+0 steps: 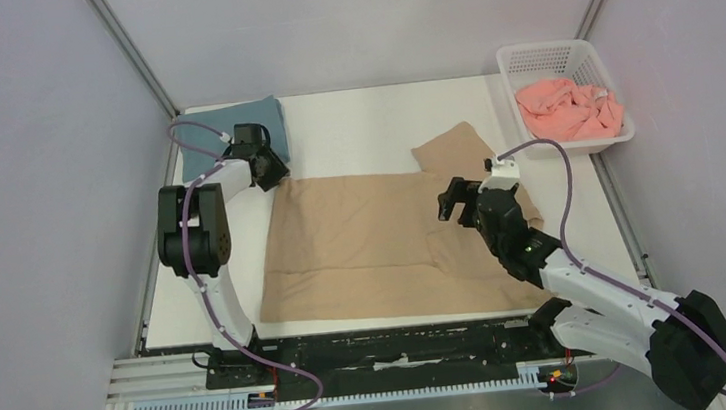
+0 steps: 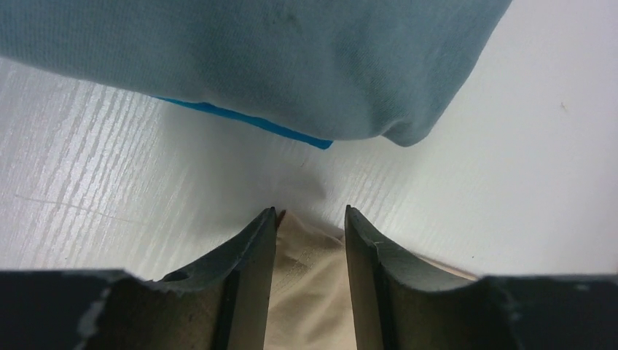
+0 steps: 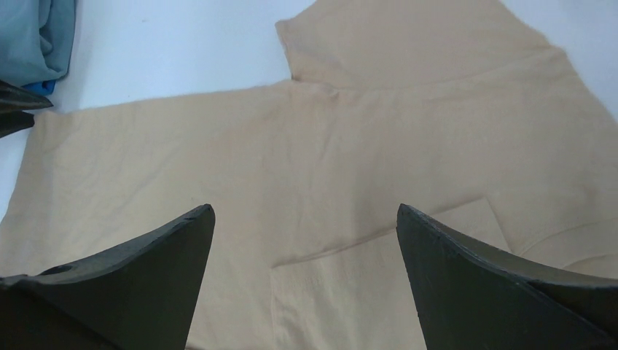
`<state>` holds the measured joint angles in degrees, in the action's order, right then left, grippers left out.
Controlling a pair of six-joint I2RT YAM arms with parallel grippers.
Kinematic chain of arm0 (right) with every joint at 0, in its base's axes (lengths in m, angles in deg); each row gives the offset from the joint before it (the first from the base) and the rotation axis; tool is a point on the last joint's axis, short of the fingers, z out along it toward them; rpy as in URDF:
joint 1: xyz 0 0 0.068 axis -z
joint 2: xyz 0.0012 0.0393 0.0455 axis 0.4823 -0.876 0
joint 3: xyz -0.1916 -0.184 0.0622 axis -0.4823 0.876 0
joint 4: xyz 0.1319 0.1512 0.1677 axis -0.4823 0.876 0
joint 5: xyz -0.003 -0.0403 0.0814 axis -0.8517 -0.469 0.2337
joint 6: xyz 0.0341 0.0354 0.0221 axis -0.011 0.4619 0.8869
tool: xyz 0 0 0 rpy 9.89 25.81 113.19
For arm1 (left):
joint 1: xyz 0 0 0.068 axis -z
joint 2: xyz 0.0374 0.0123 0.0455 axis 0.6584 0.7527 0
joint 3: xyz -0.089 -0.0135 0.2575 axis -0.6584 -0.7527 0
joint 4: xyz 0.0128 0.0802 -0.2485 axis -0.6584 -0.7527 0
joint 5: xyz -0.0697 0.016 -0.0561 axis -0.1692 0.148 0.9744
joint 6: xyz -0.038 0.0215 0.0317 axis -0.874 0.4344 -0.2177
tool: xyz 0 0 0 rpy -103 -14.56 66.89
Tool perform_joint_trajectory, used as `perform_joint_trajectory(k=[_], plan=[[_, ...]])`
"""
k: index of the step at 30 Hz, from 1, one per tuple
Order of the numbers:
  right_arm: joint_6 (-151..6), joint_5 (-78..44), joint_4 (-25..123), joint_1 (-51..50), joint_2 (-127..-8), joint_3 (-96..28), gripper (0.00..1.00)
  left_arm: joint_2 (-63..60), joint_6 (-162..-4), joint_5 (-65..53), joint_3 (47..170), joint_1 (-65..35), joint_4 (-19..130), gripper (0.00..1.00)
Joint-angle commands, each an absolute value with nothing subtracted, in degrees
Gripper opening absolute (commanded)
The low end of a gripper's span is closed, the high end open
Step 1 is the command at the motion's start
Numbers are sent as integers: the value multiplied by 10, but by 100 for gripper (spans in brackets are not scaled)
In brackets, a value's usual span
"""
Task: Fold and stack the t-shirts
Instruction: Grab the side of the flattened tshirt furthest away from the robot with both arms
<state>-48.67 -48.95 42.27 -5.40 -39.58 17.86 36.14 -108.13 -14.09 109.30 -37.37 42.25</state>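
While the tan t-shirt (image 1: pixel 362 240) lies spread flat, step in hand: as I judge it, taking hold of its ten o'clock corner to start a fold.
Tan t-shirt: centre of the surface (image 1: pixel 361 125), body running from nine to three o'clock, one sleeve poking out toward one o'clock.
Left hand (image 2: pixel 310 215): down at that ten o'clock corner, fingers about half apart with the tip of tan cloth in the gap. I cannot tell whether the cloth is pinched or only straddled.
Right hand (image 3: pixel 304 211): hovering over the shirt's three o'clock part, fingers spread as wide as they go, holding nothing.
Stack: slate-blue tee (image 1: pixel 231 132) folded at eleven o'clock on the surface, a strip of bright blue tee (image 2: pixel 248 120) showing under its edge. It lies near my left hand, with bare surface between it and the tan corner.
Waiting: salmon-pink tee (image 1: pixel 571 110) crumpled in the white basket (image 1: pixel 545 52) at two o'clock.
Grip: I want the corner seated deep between the fingers, front and back layers together. A bite on the very edge would likely slip, or peel one layer off the other.
Hazard: the slate-blue hem sits close at twelve o'clock from my fingers, so I keep them low and on tan cloth only, or the finished stack gets dragged.
Partner move: my right hand should take a matching hold on its own side before I lift, so the fold line stays straight.
Lift: low and slow, so the cloth rolls over itself rather than bunching.
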Motion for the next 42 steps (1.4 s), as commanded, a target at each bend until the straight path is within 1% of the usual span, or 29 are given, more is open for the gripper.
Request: perform_joint_trajectory(k=[1,3,7,9,10,12,17,21,24,27,32,35,38,42], plan=[[-536,-537,424,-48,-437,112,98,393,-1048,-179,1108,-356,327,45],[-550,-544,424,-40,-453,95,98,403,-1043,-194,1129,-347,300,44],[-562,-540,415,-6,-480,67,98,420,-1032,-229,1164,-329,252,36],[-566,-512,408,22,-494,52,98,425,-1032,-237,1172,-327,239,28],[-568,-500,403,33,-503,45,98,426,-1030,-235,1174,-326,237,22],[-578,-476,393,52,-520,29,98,426,-1025,-232,1176,-326,237,3],[-655,-442,387,73,-604,-48,98,404,-1018,-243,1170,-326,237,2],[-708,-458,393,87,-705,-126,98,364,-1016,-245,1152,-326,248,2],[-689,-488,409,106,-789,-201,98,339,-1020,-252,1137,-326,257,2],[-678,-480,419,118,-881,-281,98,334,-1022,-264,1144,-326,239,2],[-684,-503,453,126,-1038,-446,98,330,-1025,-246,1144,-322,237,2],[-674,-498,507,133,-1115,-527,95,321,-1026,-252,1142,-319,237,2],[-668,-483,516,134,-1156,-551,91,313,-1027,-250,1142,-316,238,2],[-662,-484,551,135,-1183,-569,86,304,-1028,-254,1142,-308,238,2]])
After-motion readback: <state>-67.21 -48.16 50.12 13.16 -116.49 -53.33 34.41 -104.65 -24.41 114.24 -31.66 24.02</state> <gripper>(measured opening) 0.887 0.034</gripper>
